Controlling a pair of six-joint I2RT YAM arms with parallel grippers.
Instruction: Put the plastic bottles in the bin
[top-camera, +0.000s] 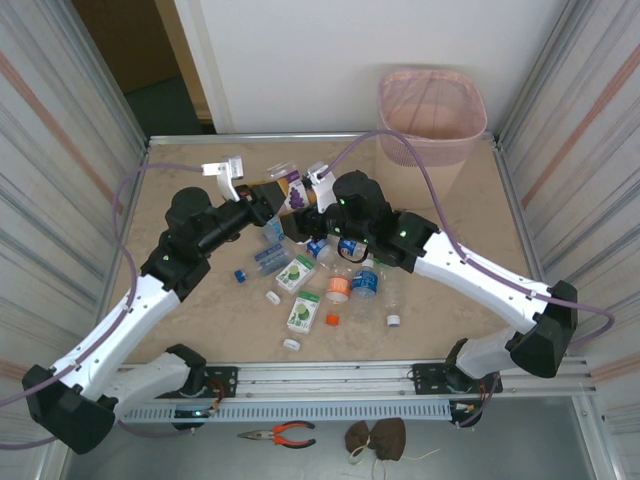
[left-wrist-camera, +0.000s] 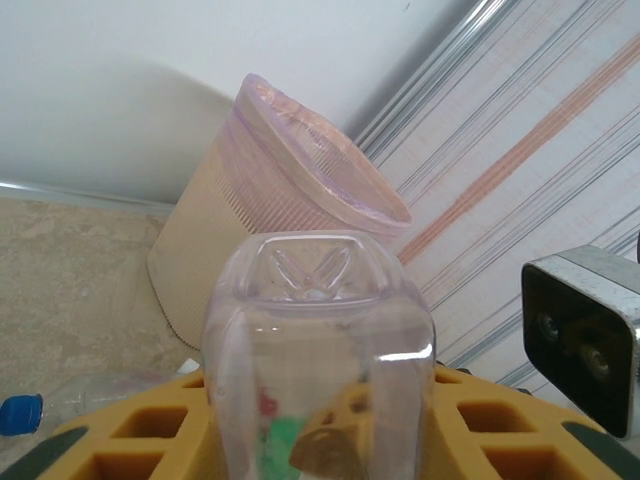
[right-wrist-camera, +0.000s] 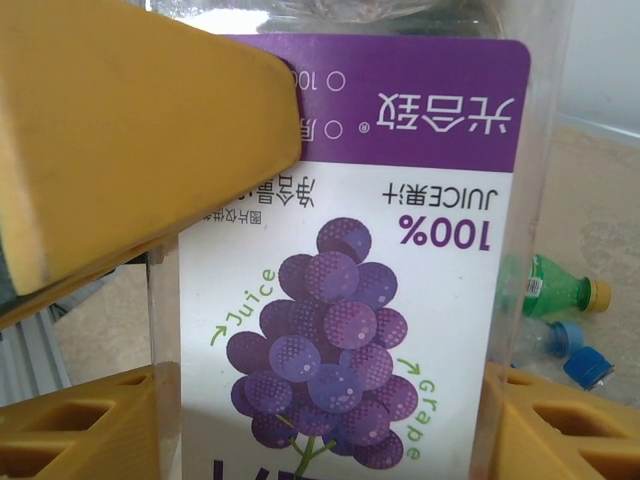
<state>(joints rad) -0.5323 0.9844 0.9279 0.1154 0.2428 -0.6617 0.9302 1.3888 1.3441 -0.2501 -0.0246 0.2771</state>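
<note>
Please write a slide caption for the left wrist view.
Clear bottle held in the left end effector, its base pointing toward the pink-lined bin.

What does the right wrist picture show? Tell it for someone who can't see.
A clear grape juice bottle is very close, its white and purple label showing purple grapes and upside-down writing. A yellow tool finger covers its upper left corner, and a green bottle lies behind on the right.

Top view: high behind, looking down at table (top-camera: 230, 320). Both wrist views close on one juice bottle (right-wrist-camera: 340, 300); left faces bin (left-wrist-camera: 250, 230).
</note>
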